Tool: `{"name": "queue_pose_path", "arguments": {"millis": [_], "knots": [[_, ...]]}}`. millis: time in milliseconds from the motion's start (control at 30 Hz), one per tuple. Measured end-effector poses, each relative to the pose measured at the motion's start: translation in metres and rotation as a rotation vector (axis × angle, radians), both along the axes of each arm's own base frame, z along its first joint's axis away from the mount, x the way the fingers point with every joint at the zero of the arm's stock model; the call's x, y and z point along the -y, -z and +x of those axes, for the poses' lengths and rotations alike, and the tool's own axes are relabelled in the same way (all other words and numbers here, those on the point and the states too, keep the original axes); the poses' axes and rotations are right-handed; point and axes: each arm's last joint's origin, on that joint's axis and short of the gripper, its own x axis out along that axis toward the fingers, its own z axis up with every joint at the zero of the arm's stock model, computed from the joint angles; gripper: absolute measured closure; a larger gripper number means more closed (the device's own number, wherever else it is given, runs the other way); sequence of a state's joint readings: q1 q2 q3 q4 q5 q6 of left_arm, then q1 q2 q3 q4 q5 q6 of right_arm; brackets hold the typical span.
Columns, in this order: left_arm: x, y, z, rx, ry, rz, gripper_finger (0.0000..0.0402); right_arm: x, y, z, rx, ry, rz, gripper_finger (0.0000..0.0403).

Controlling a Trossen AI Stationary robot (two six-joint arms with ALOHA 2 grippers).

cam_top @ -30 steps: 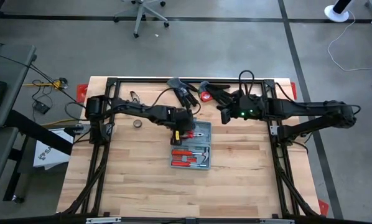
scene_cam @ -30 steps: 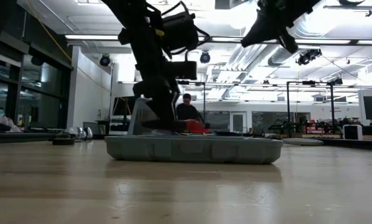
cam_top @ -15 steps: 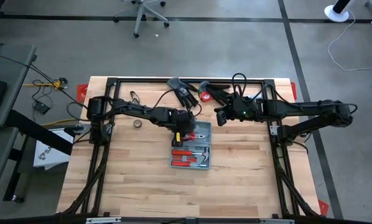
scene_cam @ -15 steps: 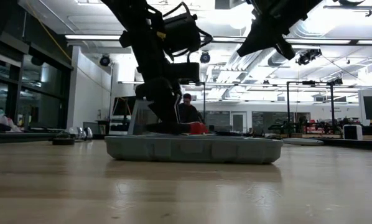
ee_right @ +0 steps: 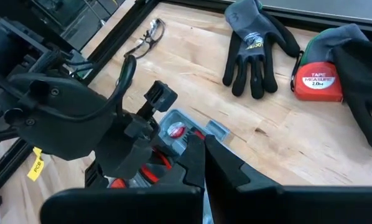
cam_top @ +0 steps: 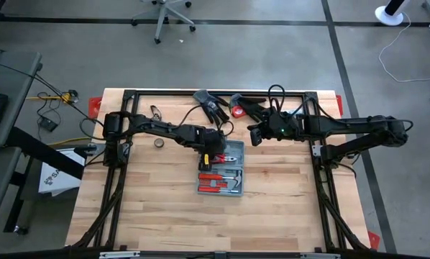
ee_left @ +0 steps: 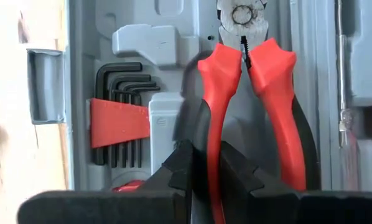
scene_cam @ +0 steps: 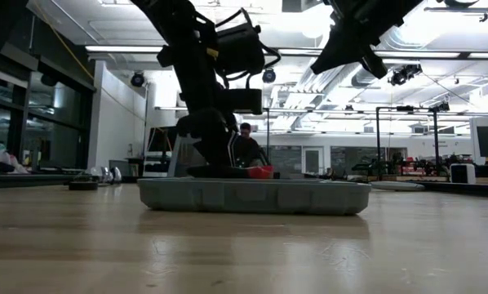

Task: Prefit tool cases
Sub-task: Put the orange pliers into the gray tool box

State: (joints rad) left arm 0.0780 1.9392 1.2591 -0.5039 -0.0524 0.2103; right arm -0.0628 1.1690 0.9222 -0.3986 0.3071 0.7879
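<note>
The grey-blue tool case (cam_top: 221, 173) lies open and flat on the wooden table; its side shows in the low view (scene_cam: 252, 196). Red-handled tools fill its moulded tray. My left gripper (cam_top: 213, 154) points steeply down over the case's far half, shut on red-and-black pliers (ee_left: 260, 74). The pliers lie along the grey tray, next to a red holder of hex keys (ee_left: 120, 118). My right gripper (cam_top: 257, 135) hangs shut and empty above the table, off the case's far right corner, and shows in its own wrist view (ee_right: 201, 168). My left gripper pinches one handle of the pliers (ee_left: 206, 149), toward its free end, between its two fingers (ee_left: 173, 177). The fingers come from above, slanting down, with the handle running out between them. The pliers lie low and about level over the tray; whether they rest on it I cannot tell.
Two dark gloves (ee_right: 254, 31) (cam_top: 252, 108), a red tape measure (ee_right: 316, 81) and a pair of glasses (ee_right: 145, 37) lie along the far edge. A small roll of tape (cam_top: 159, 144) sits left of the case. Bare wood stretches toward the near edge.
</note>
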Motion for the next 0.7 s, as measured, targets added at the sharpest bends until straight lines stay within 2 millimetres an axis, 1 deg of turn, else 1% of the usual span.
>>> {"name": "queue_pose_path", "arguments": {"millis": [100, 300, 533, 700], "knots": [[-0.0002, 0.0002, 0.0002, 0.001, -0.004, 0.009, 0.036, 0.0, 0.0, 0.0, 0.0, 0.0, -0.001, 0.0403], [-0.0003, 0.0001, 0.0004, 0.003, -0.003, 0.008, 0.0361, 0.0, 0.0, 0.0, -0.001, -0.001, -0.001, 0.0403], [-0.0008, 0.001, 0.0008, 0.004, -0.011, 0.022, 0.0328, 0.0, 0.0, 0.0, -0.001, -0.001, -0.001, 0.0403], [-0.0024, 0.001, 0.0007, 0.007, -0.055, 0.022, 0.032, 0.0, 0.0005, 0.0003, -0.003, 0.0, 0.0, 0.0403]]}}
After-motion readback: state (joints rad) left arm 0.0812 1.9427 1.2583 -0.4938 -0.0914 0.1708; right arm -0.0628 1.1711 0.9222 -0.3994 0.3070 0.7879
